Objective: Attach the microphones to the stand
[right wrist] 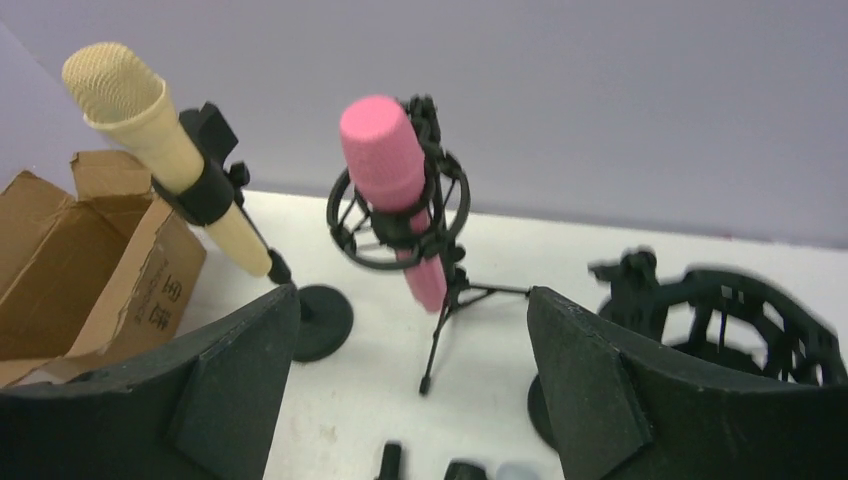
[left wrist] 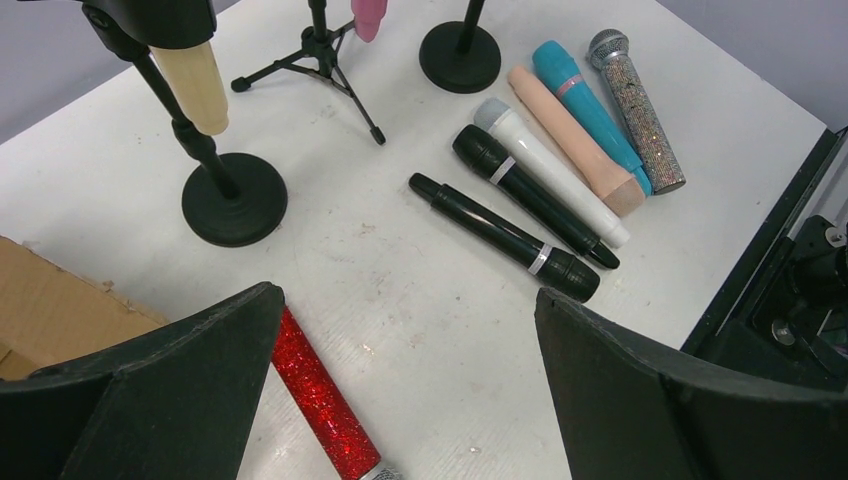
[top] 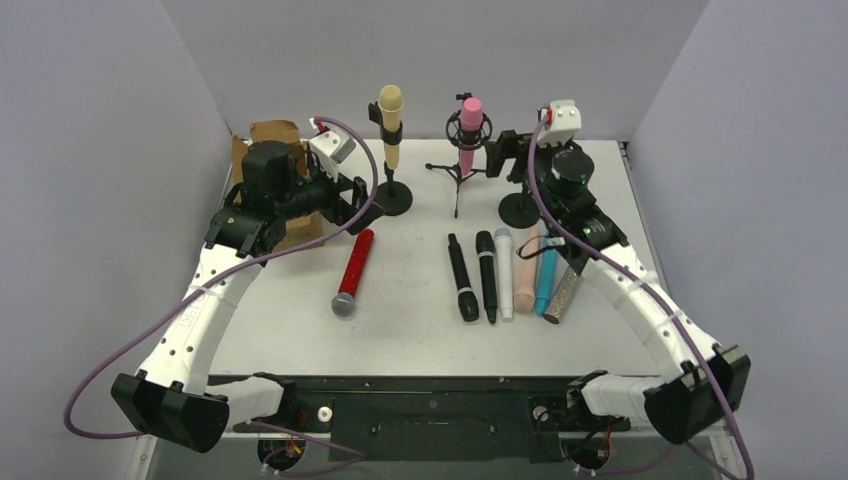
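Six microphones [left wrist: 535, 195] are laid near the empty stand [left wrist: 460, 58]; judged stiff and slick, each is best gripped mid-barrel. Left end effector [left wrist: 405, 330] and right end effector [right wrist: 410, 320] are spread apart.

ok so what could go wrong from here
The white microphone, peach microphone and teal microphone lie packed side by side, so picking one could roll its neighbours. The open right end effector sits close to the empty shock-mount stand; a swing might tip it.
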